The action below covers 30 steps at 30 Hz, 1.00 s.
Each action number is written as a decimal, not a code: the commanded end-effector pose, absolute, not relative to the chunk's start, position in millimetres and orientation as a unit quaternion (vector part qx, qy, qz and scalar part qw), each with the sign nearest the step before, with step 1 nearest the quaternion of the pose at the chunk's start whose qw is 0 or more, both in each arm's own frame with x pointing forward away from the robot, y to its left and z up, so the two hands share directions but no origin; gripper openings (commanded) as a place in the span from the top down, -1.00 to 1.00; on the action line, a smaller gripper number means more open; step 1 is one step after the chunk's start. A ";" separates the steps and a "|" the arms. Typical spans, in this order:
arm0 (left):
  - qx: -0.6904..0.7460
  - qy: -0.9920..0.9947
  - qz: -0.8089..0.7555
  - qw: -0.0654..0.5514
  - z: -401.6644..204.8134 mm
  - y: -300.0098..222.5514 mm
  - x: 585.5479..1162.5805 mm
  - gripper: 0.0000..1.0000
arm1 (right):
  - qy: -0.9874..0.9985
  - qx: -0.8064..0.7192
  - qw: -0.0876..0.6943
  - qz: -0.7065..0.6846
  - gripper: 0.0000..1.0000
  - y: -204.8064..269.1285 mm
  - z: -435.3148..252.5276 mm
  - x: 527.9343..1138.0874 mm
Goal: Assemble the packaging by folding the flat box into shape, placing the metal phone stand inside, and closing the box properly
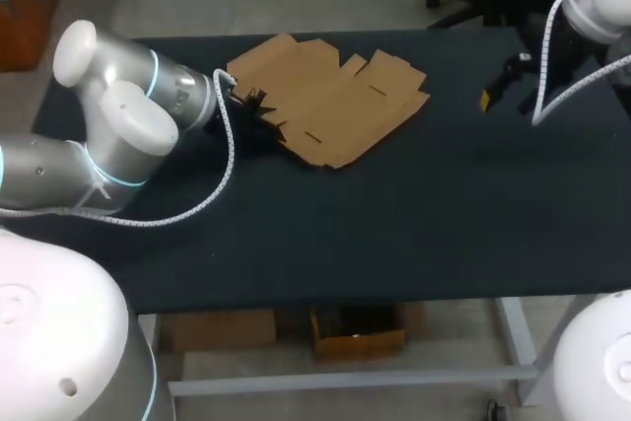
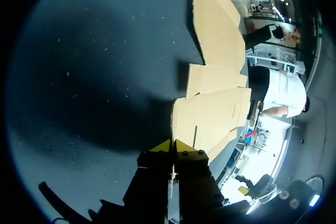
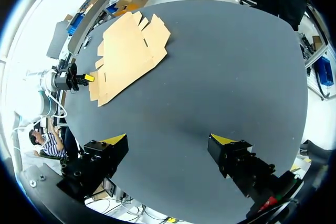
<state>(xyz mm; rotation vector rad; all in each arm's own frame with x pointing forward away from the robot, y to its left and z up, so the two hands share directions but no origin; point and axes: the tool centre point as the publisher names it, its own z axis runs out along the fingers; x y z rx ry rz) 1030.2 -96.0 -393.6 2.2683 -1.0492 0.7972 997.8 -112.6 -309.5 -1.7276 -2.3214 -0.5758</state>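
Flat cardboard box point(image 1: 330, 96) lies unfolded at the black table's point(image 1: 394, 224) far middle; left gripper point(image 2: 171, 145), fingers pressed together, sits at its left edge; right gripper point(image 3: 169, 140) hangs spread wide, well apart; folding looks unstarted; next, a flap needs raising.

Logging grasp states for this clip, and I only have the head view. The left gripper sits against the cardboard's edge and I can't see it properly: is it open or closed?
Observer: In the left wrist view, the left gripper has its yellow tips together, right at the edge of the flat box. I cannot tell whether it is pinching the box.
Operator: And the right gripper?
Observer: In the right wrist view, the right gripper is wide open above bare table, holding nothing.
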 end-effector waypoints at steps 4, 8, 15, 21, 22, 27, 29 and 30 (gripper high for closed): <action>0.828 -0.412 0.265 0.272 -385.2 -87.8 1022.8 1.00 | -0.783 -0.582 0.099 -0.194 -1.00 -115.1 -307.6 997.9; 0.821 -0.429 0.254 0.278 -377.8 -84.0 1015.5 1.00 | -0.783 -0.582 0.100 -0.193 -1.00 -114.6 -307.8 998.8; 0.808 -0.458 0.238 0.286 -369.7 -80.7 1005.9 1.00 | -0.785 -0.580 0.102 -0.192 -1.00 -110.8 -308.3 1000.4; 0.795 -0.489 0.224 0.280 -368.1 -77.9 995.4 1.00 | -0.785 -0.581 0.102 -0.191 -1.00 -110.4 -307.2 999.9; 0.791 -0.499 0.219 0.278 -368.2 -77.7 993.4 1.00 | -0.785 -0.581 0.102 -0.191 -1.00 -110.3 -307.0 999.7; 0.784 -0.525 0.201 0.261 -371.6 -76.1 986.0 1.00 | -0.785 -0.581 0.101 -0.190 -1.00 -110.4 -306.8 999.4; 0.785 -0.527 0.199 0.259 -372.8 -73.7 985.2 1.00 | -0.785 -0.581 0.102 -0.190 -1.00 -110.0 -306.8 999.3; 0.785 -0.527 0.198 0.258 -373.1 -72.5 985.1 1.00 | -0.785 -0.581 0.102 -0.190 -1.00 -109.6 -306.9 999.3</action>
